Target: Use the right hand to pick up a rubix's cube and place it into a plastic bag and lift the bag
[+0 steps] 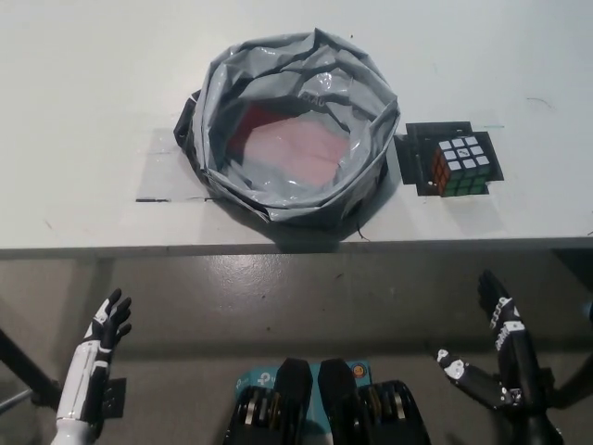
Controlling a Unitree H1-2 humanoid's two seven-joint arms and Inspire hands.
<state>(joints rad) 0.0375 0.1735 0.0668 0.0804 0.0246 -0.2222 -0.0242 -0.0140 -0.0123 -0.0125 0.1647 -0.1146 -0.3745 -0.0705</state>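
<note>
A Rubik's cube (462, 166), white face up with orange and green sides showing, sits on a black square mat (418, 144) on the white table (83, 83). Left of it stands a grey plastic bag (295, 125), rolled open, with a pink patch visible at its bottom. My black right hand (500, 357) hangs open below the table's front edge, well short of the cube. My white left hand (104, 332) rests at the lower left, also below the edge, fingers spread and empty.
Clear tape strips (167, 176) lie on the table left of the bag. The table's front edge (139, 248) runs across the middle of the picture, with grey floor (278, 306) below it.
</note>
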